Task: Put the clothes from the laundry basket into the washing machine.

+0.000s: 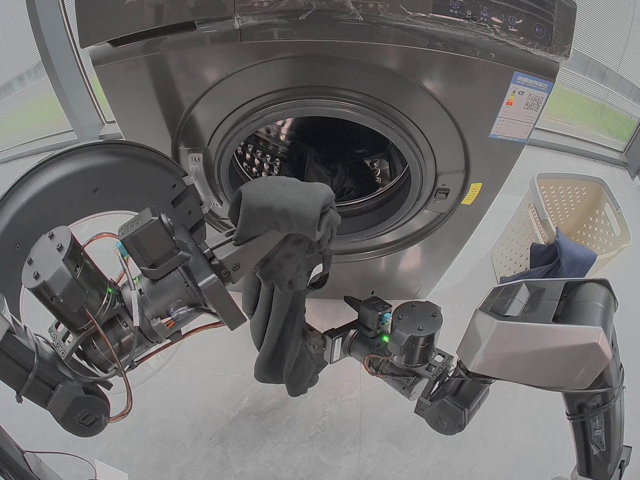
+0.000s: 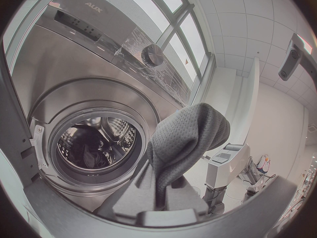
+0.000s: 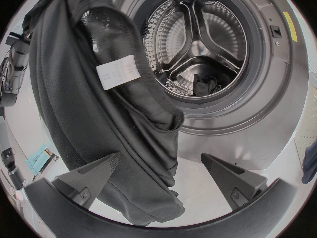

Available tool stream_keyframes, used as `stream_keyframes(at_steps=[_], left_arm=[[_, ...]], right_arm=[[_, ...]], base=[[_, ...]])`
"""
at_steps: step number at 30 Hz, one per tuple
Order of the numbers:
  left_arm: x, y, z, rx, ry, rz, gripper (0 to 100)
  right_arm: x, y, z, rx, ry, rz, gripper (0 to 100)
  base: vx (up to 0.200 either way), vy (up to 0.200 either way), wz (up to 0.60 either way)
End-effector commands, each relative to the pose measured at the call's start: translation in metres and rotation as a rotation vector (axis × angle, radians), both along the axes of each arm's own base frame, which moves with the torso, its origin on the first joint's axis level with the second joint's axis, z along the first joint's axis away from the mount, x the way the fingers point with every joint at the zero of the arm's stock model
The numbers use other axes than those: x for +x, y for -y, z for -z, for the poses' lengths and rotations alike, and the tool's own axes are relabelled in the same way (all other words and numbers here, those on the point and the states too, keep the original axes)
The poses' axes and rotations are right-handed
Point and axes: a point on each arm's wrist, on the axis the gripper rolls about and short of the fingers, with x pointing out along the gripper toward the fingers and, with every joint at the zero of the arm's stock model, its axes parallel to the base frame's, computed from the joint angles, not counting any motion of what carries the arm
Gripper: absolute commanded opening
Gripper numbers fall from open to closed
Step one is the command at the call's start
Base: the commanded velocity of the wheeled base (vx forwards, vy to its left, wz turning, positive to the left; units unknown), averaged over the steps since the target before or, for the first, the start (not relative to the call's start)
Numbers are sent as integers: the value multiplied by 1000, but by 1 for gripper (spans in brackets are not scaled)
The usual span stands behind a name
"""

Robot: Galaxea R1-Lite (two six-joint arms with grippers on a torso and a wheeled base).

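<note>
The left pincer point(image 1: 257, 238) is clamped on a fold of the dark grey mesh-knit garment point(image 1: 283, 288), holding it at the open mouth of the silver front-loading washing machine point(image 1: 413, 235). The right pincer point(image 3: 160, 156) is spread wide at its hanging tail, gripping nothing. The cloth looks soft, light and floppy, so it is probably best gathered low so nothing trails. One garment is held, one blue cloth point(image 1: 560, 258) drapes over the cream perforated plastic laundry basket point(image 1: 587, 215), and one dark bundle point(image 3: 204, 85) lies in the drum.

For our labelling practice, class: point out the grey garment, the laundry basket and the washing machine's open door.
grey garment point(image 1: 283, 211): head view, on the bunched top fold.
laundry basket point(image 1: 581, 209): head view, on its perforated inner wall.
open door point(image 1: 80, 181): head view, on its dark frame.
</note>
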Motion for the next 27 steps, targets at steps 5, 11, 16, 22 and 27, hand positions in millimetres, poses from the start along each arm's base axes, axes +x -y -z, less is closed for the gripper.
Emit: stream_keyframes(at_steps=[5, 11, 16, 22, 27], left_arm=[[-1, 0, 0, 0, -1, 3, 0], [-3, 0, -2, -6, 1, 9, 0], [-3, 0, -1, -8, -5, 9, 0], [-2, -1, -1, -9, -4, 5, 0], [-2, -1, -2, -10, -3, 5, 0]], right_arm=[[33, 15, 12, 6, 12, 70, 100], [44, 12, 21, 6, 12, 78, 100], [44, 4, 18, 13, 20, 58, 100], [35, -5, 19, 12, 26, 3, 100], [33, -7, 18, 15, 38, -70, 100]], base=[[0, 0, 0], [0, 0, 0], [0, 0, 0], [0, 0, 0], [0, 0, 0]])
